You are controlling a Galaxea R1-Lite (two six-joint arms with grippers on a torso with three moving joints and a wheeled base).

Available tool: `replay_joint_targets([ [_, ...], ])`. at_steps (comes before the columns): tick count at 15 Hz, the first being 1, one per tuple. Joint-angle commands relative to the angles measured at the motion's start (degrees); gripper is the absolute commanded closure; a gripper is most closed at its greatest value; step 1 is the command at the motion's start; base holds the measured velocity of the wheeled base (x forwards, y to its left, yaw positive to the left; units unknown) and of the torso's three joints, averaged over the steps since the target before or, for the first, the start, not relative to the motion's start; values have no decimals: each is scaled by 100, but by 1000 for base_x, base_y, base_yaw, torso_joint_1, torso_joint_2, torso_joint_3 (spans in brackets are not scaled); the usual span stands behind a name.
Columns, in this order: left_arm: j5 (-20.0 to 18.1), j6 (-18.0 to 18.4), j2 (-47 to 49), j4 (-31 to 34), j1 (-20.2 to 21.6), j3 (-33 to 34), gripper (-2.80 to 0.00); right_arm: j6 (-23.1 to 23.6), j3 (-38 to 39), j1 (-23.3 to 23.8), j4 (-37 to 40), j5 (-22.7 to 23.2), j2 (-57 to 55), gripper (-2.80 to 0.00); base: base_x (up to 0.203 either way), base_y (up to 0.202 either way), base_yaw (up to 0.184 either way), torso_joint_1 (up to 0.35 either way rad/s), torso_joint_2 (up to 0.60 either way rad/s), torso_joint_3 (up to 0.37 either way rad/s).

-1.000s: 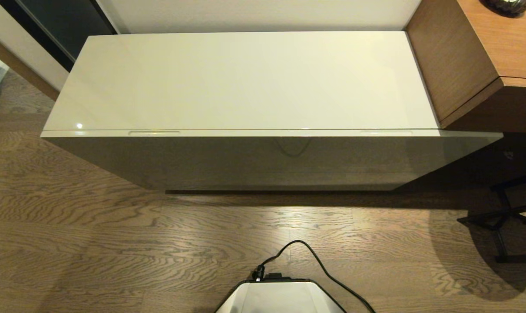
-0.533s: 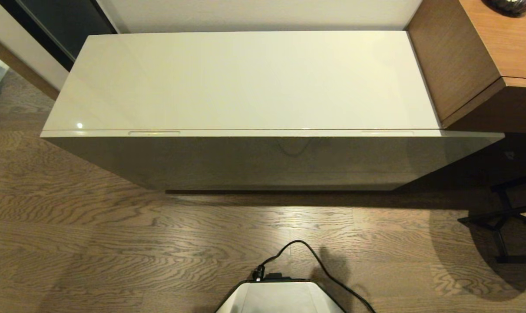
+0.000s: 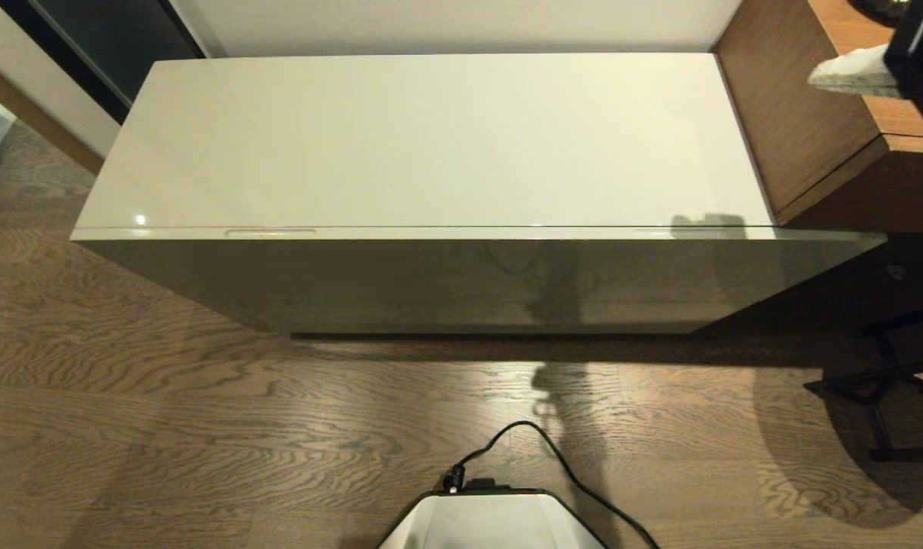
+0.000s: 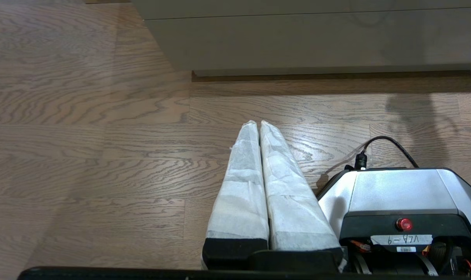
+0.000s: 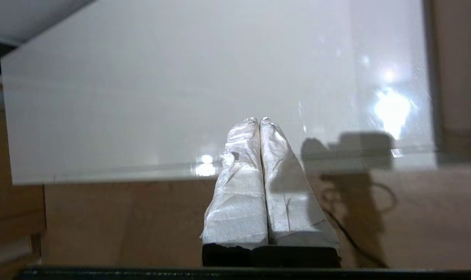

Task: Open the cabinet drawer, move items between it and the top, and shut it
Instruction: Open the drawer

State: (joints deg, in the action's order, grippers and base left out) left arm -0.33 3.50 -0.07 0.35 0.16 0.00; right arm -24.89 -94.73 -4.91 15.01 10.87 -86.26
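Note:
The top (image 3: pixel 431 137) is a bare glossy cream-white surface filling the middle of the head view. Under its front edge the cabinet drawer (image 3: pixel 400 282) is pushed in, a slim recess (image 3: pixel 270 232) showing along its rim. The items are out of view. My right gripper (image 3: pixel 815 76) hangs high at the far right, over the brown cabinet's corner, shut and holding nothing. In the right wrist view this gripper (image 5: pixel 260 119) points at the top (image 5: pixel 181 77) near its front edge. My left gripper (image 4: pixel 258 123) is parked low over the floor, shut and empty, facing the drawer front (image 4: pixel 297 39).
A brown wooden cabinet (image 3: pixel 834 114) abuts the white one on the right. A black chair base (image 3: pixel 880 389) stands on the floor at the right. My own base (image 3: pixel 491 522) and its black cable (image 3: pixel 552 450) lie in front of the cabinet. A dark doorway (image 3: pixel 103 46) is back left.
My right gripper has come down into the head view at the upper right. Its shadow now falls on the cabinet's front edge, the drawer front and the floor. The left arm is still.

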Motion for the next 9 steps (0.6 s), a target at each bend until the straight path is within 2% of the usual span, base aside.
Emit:
replay_joint_targets([
  [1,-2,2,7,1,2,0,0,-66,186,-48,-558,-15,-486,0,0,0,0,0,0,0],
  [4,-2,2,7,1,2,0,0,-84,301,-119,-424,-207,-632,0,0,0,0,0,0,0],
  [6,-2,2,7,1,2,0,0,-50,399,-291,-347,-903,-852,0,0,0,0,0,0,0],
  [7,-2,2,7,1,2,0,0,29,431,-344,-261,-994,-866,0,0,0,0,0,0,0],
  [8,-2,2,7,1,2,0,0,348,468,-506,72,-1099,-861,0,0,0,0,0,0,0],
  [9,-2,2,7,1,2,0,0,403,488,-600,160,-1128,-863,0,0,0,0,0,0,0],
])
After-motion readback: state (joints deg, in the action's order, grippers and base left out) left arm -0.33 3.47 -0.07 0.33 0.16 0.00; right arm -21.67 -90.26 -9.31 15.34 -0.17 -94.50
